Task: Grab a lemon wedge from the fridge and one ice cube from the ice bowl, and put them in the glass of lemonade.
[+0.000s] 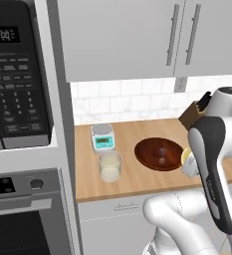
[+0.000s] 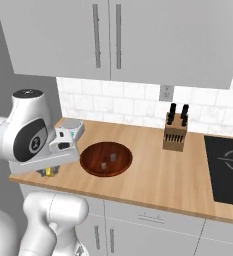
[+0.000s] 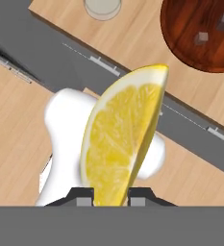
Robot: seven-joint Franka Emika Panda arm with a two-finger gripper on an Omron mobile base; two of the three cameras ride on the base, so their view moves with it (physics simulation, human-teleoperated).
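Gripper (image 3: pixel 111 192) clamped on the lemon wedge (image 3: pixel 120 139), rind toward upper right; glass of lemonade (image 3: pixel 103 8) cut off at top edge of hand view; ice bowl (image 3: pixel 200 33) upper right, cubes inside; fingertips largely hidden behind the wedge; in left base view, wedge mostly masked by arm.

Lemon wedge (image 3: pixel 120 144): bright yellow, paler rind edge. Bowl (image 1: pixel 159 153): dark reddish-brown, wood-grained (two greyish ice cubes (image 1: pixel 162 160) inside). Glass (image 1: pixel 110 165): clear, pale yellow liquid. Worktop (image 2: pixel 158 175): light wood. Scale (image 1: pixel 103 137): white, teal display.
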